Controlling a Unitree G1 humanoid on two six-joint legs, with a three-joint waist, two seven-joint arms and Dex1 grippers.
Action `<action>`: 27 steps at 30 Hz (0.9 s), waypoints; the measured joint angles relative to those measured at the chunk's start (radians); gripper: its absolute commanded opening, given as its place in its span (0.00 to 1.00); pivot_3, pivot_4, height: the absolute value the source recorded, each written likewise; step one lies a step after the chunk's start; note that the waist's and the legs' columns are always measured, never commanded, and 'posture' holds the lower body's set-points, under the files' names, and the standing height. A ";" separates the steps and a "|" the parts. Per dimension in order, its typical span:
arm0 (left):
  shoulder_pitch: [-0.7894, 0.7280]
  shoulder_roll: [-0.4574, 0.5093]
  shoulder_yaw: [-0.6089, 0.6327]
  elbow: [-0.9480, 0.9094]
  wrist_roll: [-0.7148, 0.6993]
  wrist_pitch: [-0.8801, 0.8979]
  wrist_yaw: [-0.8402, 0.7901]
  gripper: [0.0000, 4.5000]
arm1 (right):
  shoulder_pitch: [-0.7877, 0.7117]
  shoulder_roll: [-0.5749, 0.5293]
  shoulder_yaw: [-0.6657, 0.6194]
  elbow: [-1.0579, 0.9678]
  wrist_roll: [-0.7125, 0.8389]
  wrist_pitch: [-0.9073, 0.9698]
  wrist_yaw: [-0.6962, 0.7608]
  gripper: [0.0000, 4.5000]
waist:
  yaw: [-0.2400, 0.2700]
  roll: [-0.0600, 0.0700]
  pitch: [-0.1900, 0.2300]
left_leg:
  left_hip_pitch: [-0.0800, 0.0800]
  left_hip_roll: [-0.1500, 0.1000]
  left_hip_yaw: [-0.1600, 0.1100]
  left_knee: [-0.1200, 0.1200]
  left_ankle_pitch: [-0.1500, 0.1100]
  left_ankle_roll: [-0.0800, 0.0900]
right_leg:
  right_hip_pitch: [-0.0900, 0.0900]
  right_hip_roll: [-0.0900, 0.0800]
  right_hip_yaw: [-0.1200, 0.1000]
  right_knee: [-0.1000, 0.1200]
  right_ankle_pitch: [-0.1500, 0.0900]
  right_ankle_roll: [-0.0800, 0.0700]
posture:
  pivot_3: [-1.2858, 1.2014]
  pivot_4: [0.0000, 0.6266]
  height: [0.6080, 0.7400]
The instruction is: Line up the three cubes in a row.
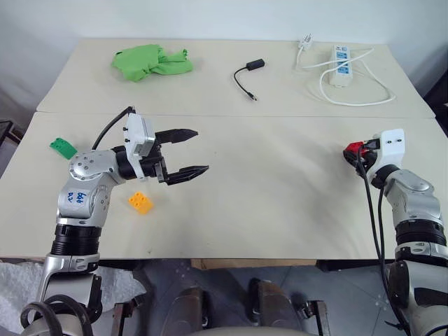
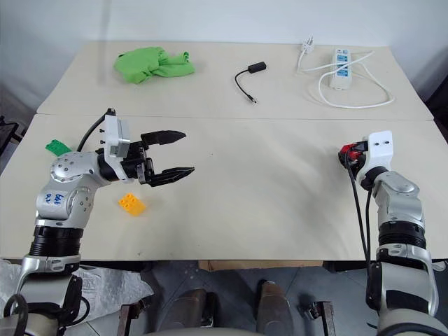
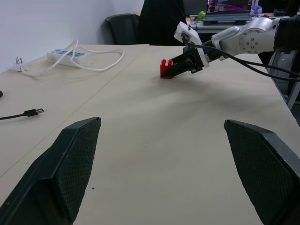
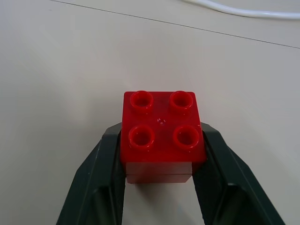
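Right wrist view: the red cube (image 4: 161,136) is being pinched between the two black fingers of the right gripper (image 4: 159,183), one finger pressed against each smooth side wall, four studs facing up. It is sitting on the table (image 4: 56,70), or just at it, near the right edge; whether it is being lifted clear cannot be told. The cube is being judged light, rigid and hard, unlikely to deform or break. Its glossy plastic walls are probably slippery, so a hold on two opposite flat sides, low and square, is being favoured over a hold on the studs or corners, where it could twist out.

Three cubes are being counted. The orange-yellow cube (image 1: 141,202) is lying on the table just below the left gripper (image 1: 190,150), whose jaws are spread wide and holding nothing while it hovers level above the surface. The green cube (image 1: 63,148) is resting near the left edge, beyond that arm. All three are well apart, so the row is being judged as not yet begun.

Farther back, one green cloth (image 1: 150,61), one short black cable (image 1: 247,75) and one white power strip (image 1: 340,65) with its cord are lying on the rear table.
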 measured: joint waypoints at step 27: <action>0.156 0.108 0.125 0.093 -0.008 -0.143 -0.087 1.00 | -0.368 0.107 0.361 0.443 -0.116 -0.479 0.862 0.75 | -0.023 0.001 0.001 | 0.000 0.000 -0.003 0.001 0.000 0.000 | 0.001 -0.001 -0.002 0.000 0.000 0.000 | 0.52 0.24 1.00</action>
